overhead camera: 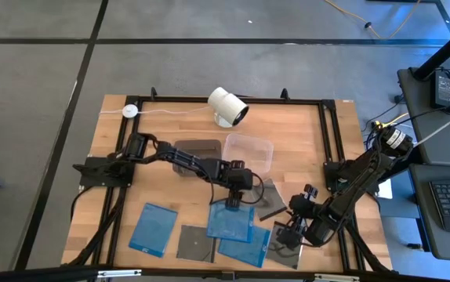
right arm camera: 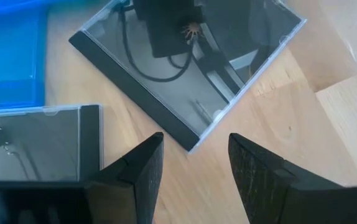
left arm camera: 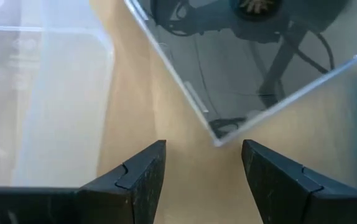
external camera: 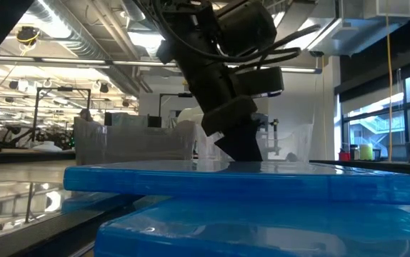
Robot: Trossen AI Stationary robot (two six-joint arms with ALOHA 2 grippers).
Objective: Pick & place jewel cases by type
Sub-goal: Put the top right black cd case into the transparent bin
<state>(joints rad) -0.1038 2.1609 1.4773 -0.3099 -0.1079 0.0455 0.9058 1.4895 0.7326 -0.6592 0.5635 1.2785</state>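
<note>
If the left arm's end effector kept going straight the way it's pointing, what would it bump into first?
Most likely the corner of the clear-lidded dark grey square plastic jewel case, lying on the wooden table just ahead of the open left end effector; how far ahead is hard to judge.

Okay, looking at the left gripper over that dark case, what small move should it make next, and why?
Probably ease the left gripper forward and down so its fingers straddle the corner of the dark case. The fingers stand open with bare table between them, and the corner lies just ahead of the gap, not yet inside it. The clear tub sits beside it.
</note>
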